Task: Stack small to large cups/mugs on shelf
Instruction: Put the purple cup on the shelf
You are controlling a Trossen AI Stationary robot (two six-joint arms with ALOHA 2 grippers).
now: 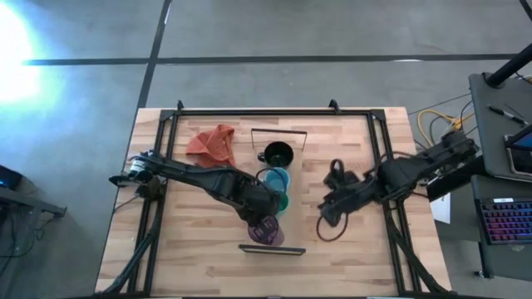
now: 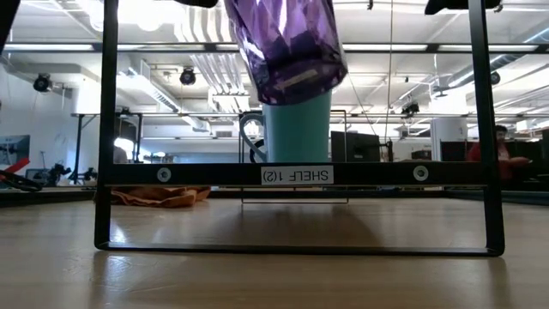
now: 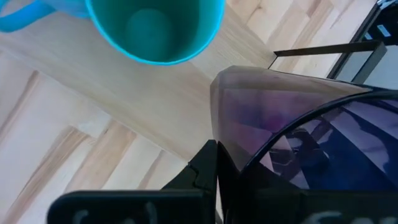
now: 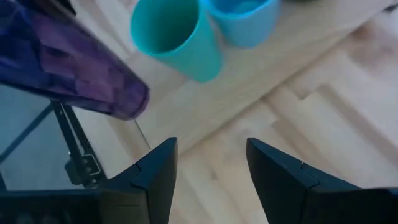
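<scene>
My left gripper (image 1: pixel 264 223) is shut on the purple cup (image 1: pixel 268 234), which is held above the near end of the shelf (image 2: pixel 296 175). In the low view the purple cup (image 2: pixel 287 47) hangs tilted at the top. The green cup (image 1: pixel 280 200), the light blue cup (image 1: pixel 274 177) and the black cup (image 1: pixel 278 154) stand in a row on the shelf board, running toward the far edge. My right gripper (image 4: pixel 208 171) is open and empty over the table, to the right of the cups (image 1: pixel 328 212). My left gripper holds the purple cup near its rim (image 3: pixel 230 124), coming from the table's left and slanting down. One finger (image 3: pixel 208 168) lies against the cup's outer wall; the other shows just inside the rim. The cup is lifted clear and tilted, its base (image 2: pixel 300 86) lowest.
An orange cloth (image 1: pixel 212 143) lies at the far left of the cups. The shelf's dark rails stand at its near end (image 1: pixel 272 248) and far end (image 1: pixel 279 131). A dark loop of cable (image 1: pixel 328 228) lies below my right gripper. Bare wood lies at the table's near corners.
</scene>
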